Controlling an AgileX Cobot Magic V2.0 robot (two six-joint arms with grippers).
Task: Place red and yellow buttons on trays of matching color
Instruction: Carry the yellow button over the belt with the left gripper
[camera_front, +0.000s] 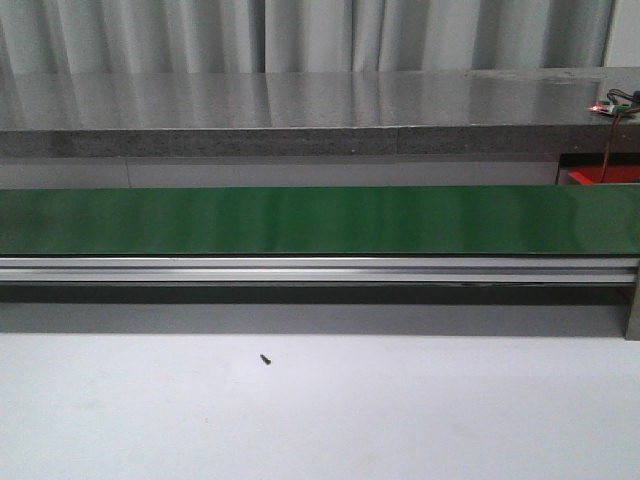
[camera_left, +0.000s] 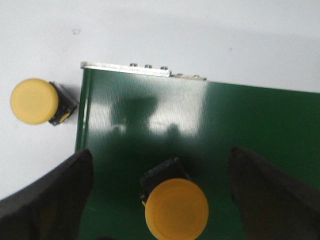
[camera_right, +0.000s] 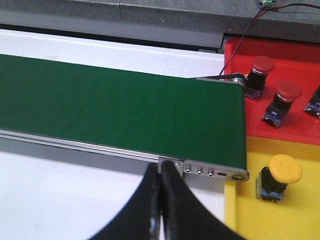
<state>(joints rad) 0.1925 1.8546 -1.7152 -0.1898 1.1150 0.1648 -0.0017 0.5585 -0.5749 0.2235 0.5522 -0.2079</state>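
A yellow button stands on the green belt near its end, between the spread fingers of my open left gripper, touching neither. Another yellow button lies on the white table just off the belt's end. In the right wrist view, a red tray holds three red buttons, and a yellow tray holds one yellow button. My right gripper is shut and empty over the white table, by the belt's rail. Neither gripper shows in the front view.
The green conveyor belt spans the front view with an aluminium rail along its near side. A small black screw lies on the white table. A grey ledge and curtains stand behind. A corner of the red tray shows at the right.
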